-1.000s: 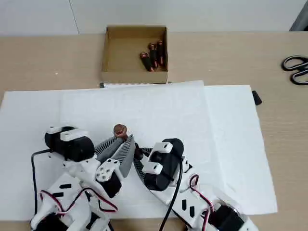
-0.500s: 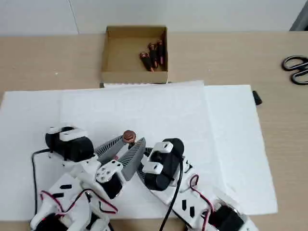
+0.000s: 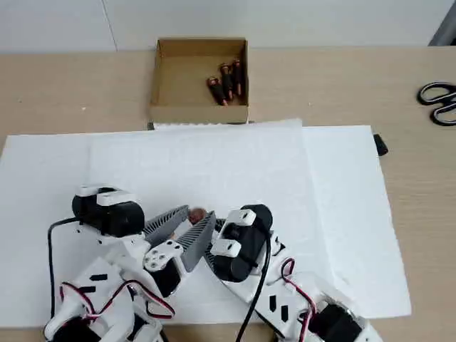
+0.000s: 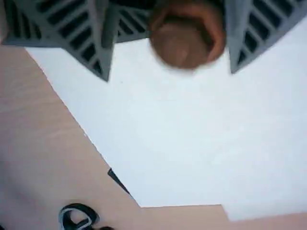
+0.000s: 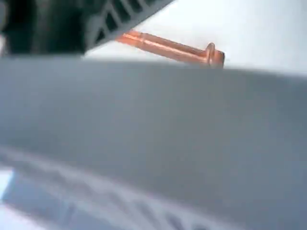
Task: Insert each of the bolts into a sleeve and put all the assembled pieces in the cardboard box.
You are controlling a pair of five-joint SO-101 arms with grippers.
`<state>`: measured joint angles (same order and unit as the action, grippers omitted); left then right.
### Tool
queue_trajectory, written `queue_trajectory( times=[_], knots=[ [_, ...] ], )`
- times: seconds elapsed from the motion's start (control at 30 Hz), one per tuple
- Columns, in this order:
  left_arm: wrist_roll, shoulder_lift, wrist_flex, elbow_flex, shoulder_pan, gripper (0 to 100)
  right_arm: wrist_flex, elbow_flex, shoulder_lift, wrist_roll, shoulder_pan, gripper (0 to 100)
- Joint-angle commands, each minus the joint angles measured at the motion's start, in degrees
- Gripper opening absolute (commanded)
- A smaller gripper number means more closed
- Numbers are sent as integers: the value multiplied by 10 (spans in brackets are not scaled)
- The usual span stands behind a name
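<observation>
A copper bolt (image 3: pixel 197 214) sits between the ribbed grey fingers of my left gripper (image 3: pixel 191 222), which is open around it low over the white sheet near the front edge. In the left wrist view the bolt's round head (image 4: pixel 186 39) faces the camera between the two fingers (image 4: pixel 98 36). My right arm (image 3: pixel 242 242) lies just right of it, almost touching. From the right wrist view the bolt (image 5: pixel 168 47) shows side-on, its shank sticking out from a ribbed finger (image 5: pixel 120 17). The cardboard box (image 3: pixel 199 112) stands at the back and holds three assembled pieces (image 3: pixel 226 80).
A large white sheet (image 3: pixel 285 178) covers the middle of the wooden table. Scissors (image 3: pixel 438 100) lie at the far right edge, and a small black object (image 3: pixel 380 144) rests by the sheet's right corner.
My left gripper has opened, and the bolt's head has shifted to the right and nearer the front edge, close against the right arm. The right arm has stayed where it was.
</observation>
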<state>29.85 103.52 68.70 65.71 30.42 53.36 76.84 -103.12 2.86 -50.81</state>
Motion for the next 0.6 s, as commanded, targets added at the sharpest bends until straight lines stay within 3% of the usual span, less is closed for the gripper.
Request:
queue_trajectory(
  times=[0.0, 0.27, 0.57],
  knots=[
    [-9, 2, 0, -2, -1, 157, 0, -17, -5, 2, -1, 2],
    [-21, 2, 5, 0, -39, 235, 0, -17, -5, 2, -1, 2],
    [-34, 3, 0, -32, -74, 199, 0, -11, -5, 2, -1, 2]
  ],
)
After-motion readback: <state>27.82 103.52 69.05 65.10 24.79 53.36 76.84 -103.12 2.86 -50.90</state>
